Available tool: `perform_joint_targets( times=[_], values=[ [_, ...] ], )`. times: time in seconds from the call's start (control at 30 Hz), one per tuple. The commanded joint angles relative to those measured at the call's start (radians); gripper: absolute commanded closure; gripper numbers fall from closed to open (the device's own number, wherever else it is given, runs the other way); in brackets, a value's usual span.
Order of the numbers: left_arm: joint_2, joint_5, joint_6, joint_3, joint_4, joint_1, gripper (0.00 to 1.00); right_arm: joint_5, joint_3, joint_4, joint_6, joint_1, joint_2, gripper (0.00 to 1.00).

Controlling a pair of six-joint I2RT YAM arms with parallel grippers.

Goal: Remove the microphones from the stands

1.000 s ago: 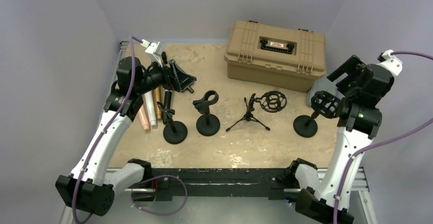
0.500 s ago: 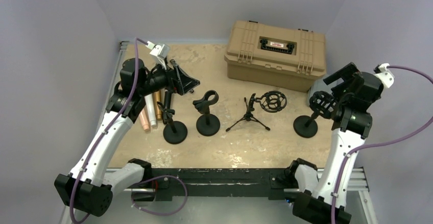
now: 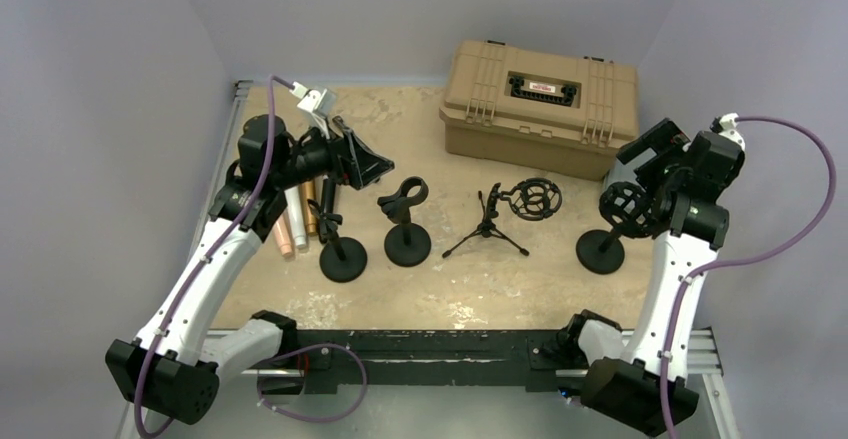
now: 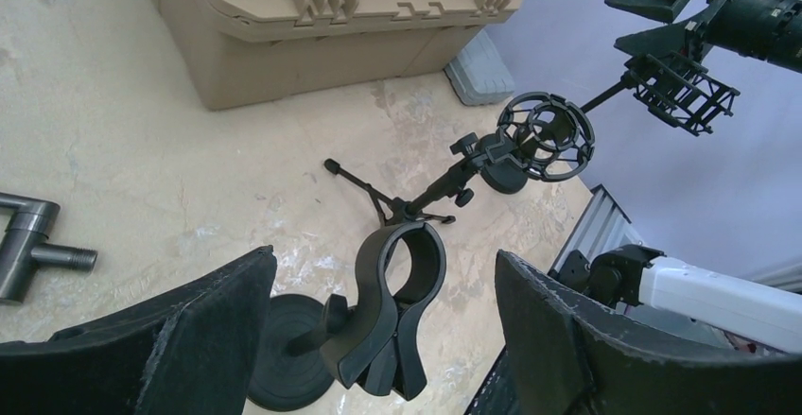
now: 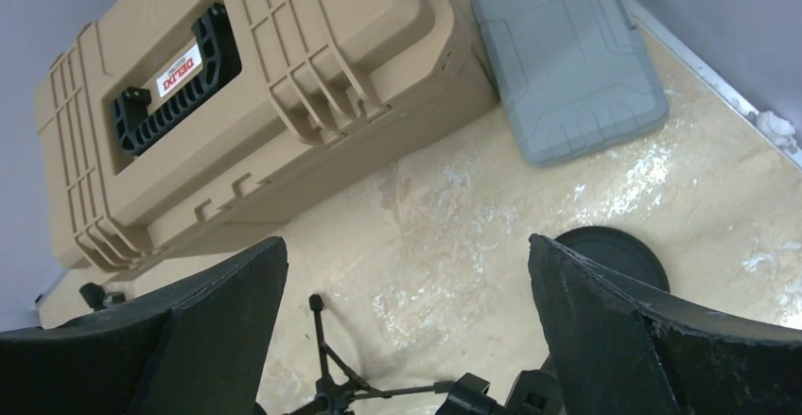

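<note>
Although the row of stands on the desk [image 3: 470, 279] is unchanged, both arms are seen to have shifted over the last second. At the near right, the right arm is swung inward and its wrist is brought from the far edge toward the shock mount [image 3: 627, 205] on the round-based stand. The right claw [image 5: 407, 243] is spread wider than it was and is shown wide in its wrist view, with nothing held between the jaws. Bare desk, the tripod, the tan case and the grey case [image 5: 566, 56] are seen beyond it.

On the left, the arm is moved only slightly. The left claw [image 4: 385, 256] is held wide and empty above the stands, with the empty clip stand [image 4: 392, 302] framed below its jaws. The microphone [image 3: 327, 197], dark and laid flat, is judged to be behind the leftmost stand [image 3: 343, 258], just below that claw. Other microphones [image 3: 293, 214] are laid flat beside it. Farther back, the tripod [image 3: 487, 229] and the tan case [image 3: 540, 104] are untouched.

No grip is yet taken, so the removal is judged not begun.
</note>
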Motion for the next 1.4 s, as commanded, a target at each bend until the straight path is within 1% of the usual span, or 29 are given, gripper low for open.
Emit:
perform_joint_targets(
  times=[0.0, 0.13, 0.2, 0.27, 0.3, 0.33, 0.37, 0.43, 0.53, 0.63, 0.77, 0.8, 0.87, 0.9, 0.93, 1.0, 1.03, 1.1, 1.13, 1.2, 1.23, 1.3, 1.37],
  values=[
    [-0.003, 0.014, 0.025, 0.02, 0.009, -0.014, 0.17, -0.019, 0.039, -0.014, 0.037, -0.004, -0.031, 0.02],
    [-0.016, 0.007, 0.053, 0.043, -0.018, -0.066, 0.17, 0.066, 0.107, -0.029, 0.009, -0.003, -0.032, 0.01],
    [-0.036, -0.064, 0.061, 0.063, -0.052, -0.129, 0.17, 0.111, 0.161, -0.051, -0.018, -0.003, -0.013, 0.01],
    [-0.052, -0.166, 0.051, 0.093, -0.081, -0.229, 0.19, 0.156, 0.225, -0.087, -0.044, -0.004, 0.005, 0.01],
    [-0.054, -0.225, 0.039, 0.129, -0.097, -0.319, 0.22, 0.169, 0.259, -0.095, -0.055, -0.003, 0.006, 0.01],
    [-0.052, -0.292, 0.021, 0.142, -0.105, -0.368, 0.24, 0.183, 0.278, -0.098, -0.059, -0.002, 0.002, 0.01],
    [-0.049, -0.367, -0.011, 0.158, -0.098, -0.461, 0.26, 0.199, 0.297, -0.104, -0.059, -0.003, -0.002, 0.01],
    [-0.028, -0.48, -0.092, 0.165, -0.042, -0.589, 0.27, 0.197, 0.335, -0.118, -0.062, -0.002, -0.012, 0.01],
    [0.054, -0.584, -0.239, 0.179, 0.057, -0.732, 0.27, 0.144, 0.404, -0.149, -0.051, -0.002, -0.022, 0.02],
    [0.223, -0.613, -0.344, 0.254, 0.132, -0.831, 0.26, 0.083, 0.464, -0.156, 0.009, -0.002, -0.055, 0.03],
    [0.469, -0.57, -0.479, 0.487, 0.051, -0.882, 0.26, -0.112, 0.545, -0.139, 0.117, -0.002, -0.089, 0.05],
    [0.509, -0.556, -0.516, 0.523, 0.051, -0.891, 0.26, -0.179, 0.56, -0.132, 0.137, -0.002, -0.089, 0.05],
    [0.572, -0.568, -0.576, 0.565, 0.08, -0.914, 0.27, -0.305, 0.58, -0.121, 0.173, -0.003, -0.089, 0.06],
    [0.593, -0.597, -0.601, 0.578, 0.077, -0.926, 0.27, -0.371, 0.591, -0.108, 0.184, -0.002, -0.089, 0.06],
    [0.612, -0.611, -0.63, 0.584, 0.083, -0.933, 0.27, -0.405, 0.619, -0.117, 0.185, -0.002, -0.087, 0.06],
    [0.632, -0.613, -0.692, 0.552, 0.168, -0.937, 0.27, -0.421, 0.697, -0.153, 0.156, 0.0, -0.079, 0.06],
    [0.638, -0.613, -0.726, 0.533, 0.206, -0.937, 0.28, -0.397, 0.772, -0.183, 0.128, 0.007, -0.072, 0.06],
    [0.657, -0.65, -0.764, 0.525, 0.247, -0.94, 0.28, -0.354, 0.896, -0.25, 0.105, 0.013, -0.037, 0.05],
    [0.669, -0.667, -0.77, 0.533, 0.255, -0.942, 0.28, -0.369, 0.937, -0.264, 0.108, 0.014, -0.026, 0.05],
    [0.707, -0.707, -0.781, 0.567, 0.243, -0.946, 0.28, -0.442, 0.937, -0.244, 0.156, 0.013, -0.037, 0.06],
    [0.728, -0.722, -0.797, 0.588, 0.212, -0.948, 0.28, -0.475, 0.917, -0.223, 0.179, 0.012, -0.05, 0.06],
    [0.777, -0.757, -0.833, 0.62, 0.198, -0.95, 0.28, -0.561, 0.854, -0.162, 0.227, 0.012, -0.085, 0.07],
    [0.814, -0.79, -0.858, 0.652, 0.203, -0.954, 0.28, -0.58, 0.837, -0.148, 0.236, 0.013, -0.105, 0.07]
  ],
)
